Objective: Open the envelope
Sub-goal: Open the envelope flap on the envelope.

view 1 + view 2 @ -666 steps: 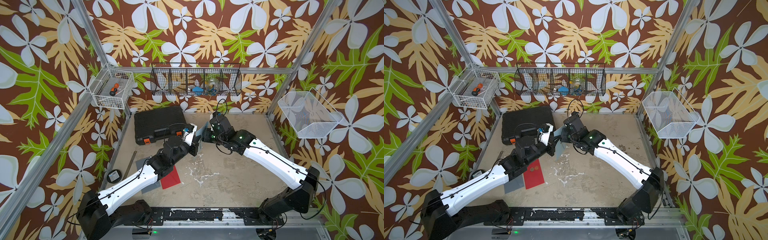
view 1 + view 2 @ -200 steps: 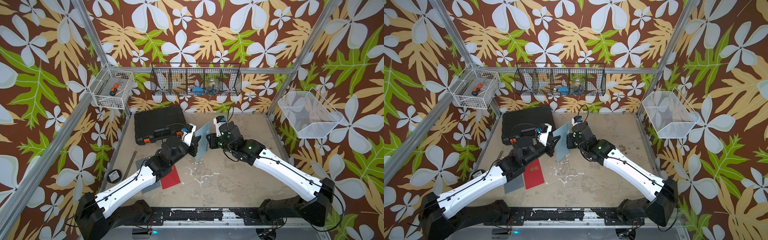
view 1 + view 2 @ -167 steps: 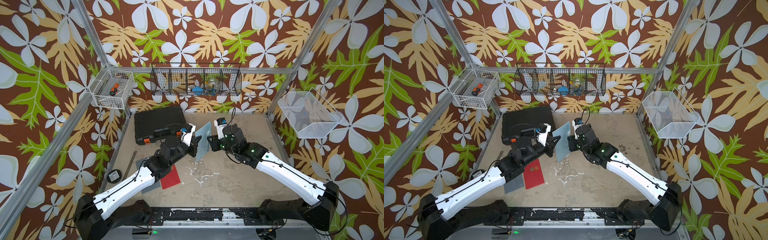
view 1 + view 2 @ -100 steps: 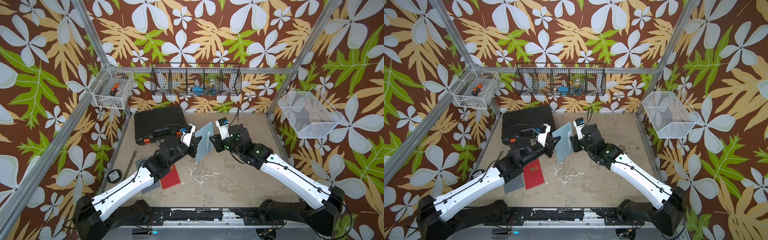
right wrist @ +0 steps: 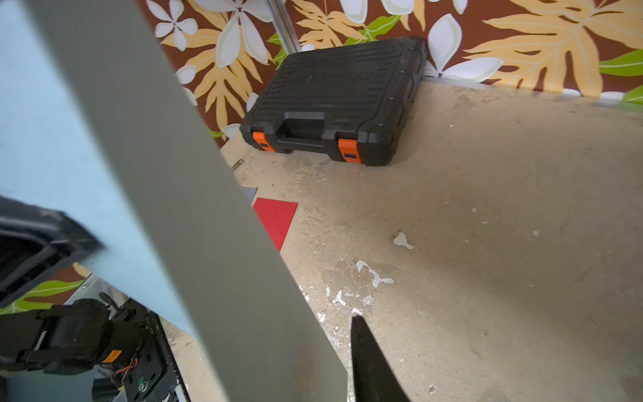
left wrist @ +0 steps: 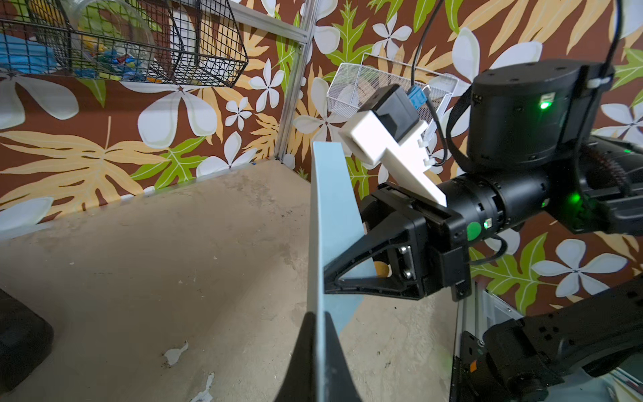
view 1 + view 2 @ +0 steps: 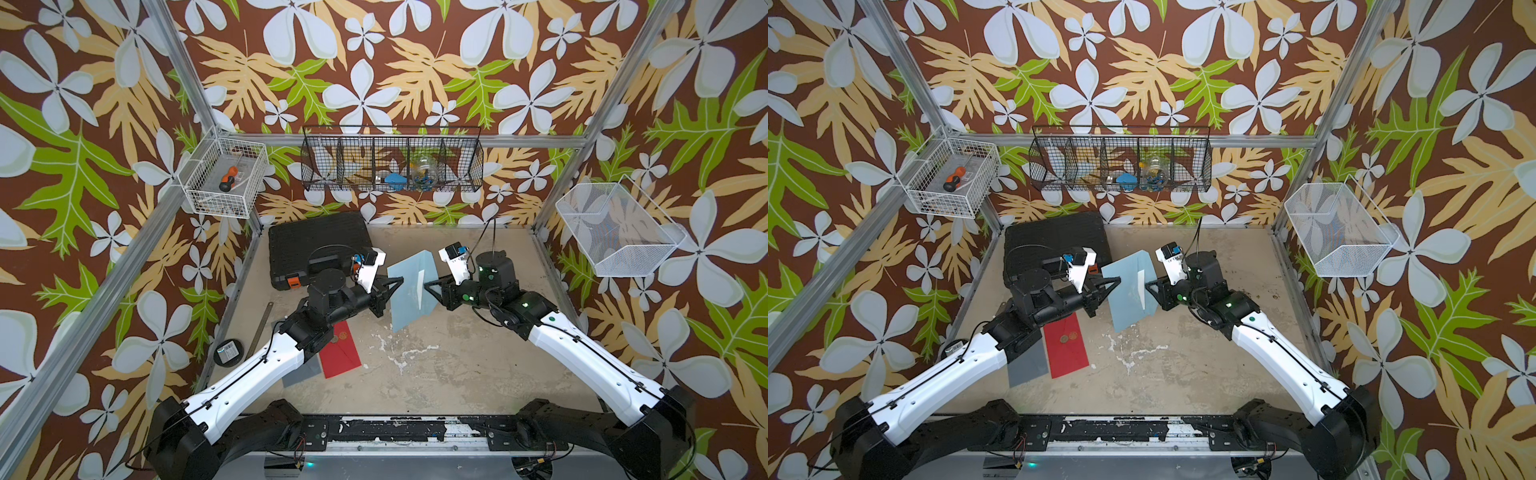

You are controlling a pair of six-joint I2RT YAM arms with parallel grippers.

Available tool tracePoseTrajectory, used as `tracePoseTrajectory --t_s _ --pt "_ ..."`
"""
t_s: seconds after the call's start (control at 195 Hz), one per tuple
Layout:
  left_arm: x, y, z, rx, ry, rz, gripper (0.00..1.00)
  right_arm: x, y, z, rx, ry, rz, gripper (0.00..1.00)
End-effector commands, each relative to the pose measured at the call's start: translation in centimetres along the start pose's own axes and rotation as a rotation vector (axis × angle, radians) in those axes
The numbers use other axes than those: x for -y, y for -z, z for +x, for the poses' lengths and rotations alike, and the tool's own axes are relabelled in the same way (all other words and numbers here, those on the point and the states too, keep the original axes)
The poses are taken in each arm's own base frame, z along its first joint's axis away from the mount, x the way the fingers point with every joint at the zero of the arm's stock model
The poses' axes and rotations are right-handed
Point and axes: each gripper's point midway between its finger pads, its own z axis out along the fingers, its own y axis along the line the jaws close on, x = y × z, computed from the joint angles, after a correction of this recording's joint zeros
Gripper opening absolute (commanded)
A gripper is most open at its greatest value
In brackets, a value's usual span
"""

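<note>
A light blue envelope [image 7: 409, 291] [image 7: 1129, 291] is held upright on edge above the table, between my two arms. My left gripper [image 7: 392, 284] [image 6: 318, 316] is shut on its near side edge, both black fingers pressed flat against the paper. My right gripper [image 7: 427, 286] [image 7: 1148, 286] meets the other side at the flap, where a white sliver of lifted flap shows. In the right wrist view the grey flap [image 5: 191, 209] hides one finger. The other finger [image 5: 362, 344] stands a little apart from the flap's edge, so the jaws are partly open.
A black tool case [image 7: 318, 245] with orange latches lies at the back left. A red envelope [image 7: 340, 351] and a grey sheet [image 7: 301, 370] lie under my left arm, with a metal ruler [image 7: 259, 328] and a round black disc [image 7: 227, 352] by the left wall. Wire baskets hang on the walls.
My right gripper has drawn back a little to the right along the envelope, and its arm has swung outward. The left gripper and the envelope have turned a little.
</note>
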Motion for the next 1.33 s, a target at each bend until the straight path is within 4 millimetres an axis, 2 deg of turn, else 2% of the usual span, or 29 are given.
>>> tracePoseTrajectory --t_s 0.0,0.133,0.348,0.476,0.624,0.67,0.772,0.844,0.9,0.967,1.033,1.12,1.269,1.325 --pt "1.3 0.3 -1.1 0.038 0.024 0.085 0.0 -1.5 0.6 -0.8 0.04 0.043 -0.096 0.3" --pt "1.2 0.6 -1.1 0.036 0.044 0.112 0.0 -1.7 1.6 -0.9 0.066 0.064 -0.126 0.3" --pt "0.7 1.0 -1.2 0.048 0.095 0.152 0.0 -2.3 2.7 -0.7 0.063 0.032 -0.233 0.18" --pt "0.7 1.0 -1.1 0.047 0.117 0.182 0.0 -2.3 2.7 -0.6 0.057 0.015 -0.251 0.14" --pt "0.7 1.0 -1.1 0.046 0.133 0.199 0.0 -2.2 2.7 -0.7 0.048 -0.007 -0.27 0.04" --pt "0.4 0.9 -0.9 0.043 0.136 0.191 0.0 -2.1 2.7 -0.7 0.049 -0.011 -0.271 0.0" --pt "-0.8 0.4 -0.3 0.016 0.143 0.132 0.01 -1.3 2.8 -1.0 0.058 -0.029 -0.239 0.0" --pt "-1.9 0.2 0.0 0.012 0.15 0.075 0.15 -0.9 2.9 -1.0 0.058 -0.044 -0.237 0.0" --pt "-2.9 0.1 0.2 0.01 0.166 0.017 0.2 -0.4 2.8 -1.0 0.056 -0.067 -0.23 0.0" --pt "-4.2 0.0 0.6 0.008 0.185 -0.054 0.42 0.3 2.5 -0.9 0.041 -0.109 -0.219 0.0" --pt "-5.4 0.0 1.0 0.002 0.204 -0.119 0.54 1.4 1.9 -0.4 0.011 -0.161 -0.2 0.0" --pt "-6.4 0.1 1.4 -0.005 0.214 -0.172 0.6 3.7 1.0 0.7 -0.038 -0.251 -0.153 0.0" --pt "-7.5 0.6 1.5 0.0 0.221 -0.241 0.62 7.8 0.3 2.4 -0.08 -0.432 -0.112 0.0" --pt "-7.7 0.7 1.6 0.001 0.225 -0.257 0.62 8.8 0.2 2.8 -0.08 -0.485 -0.131 0.0"
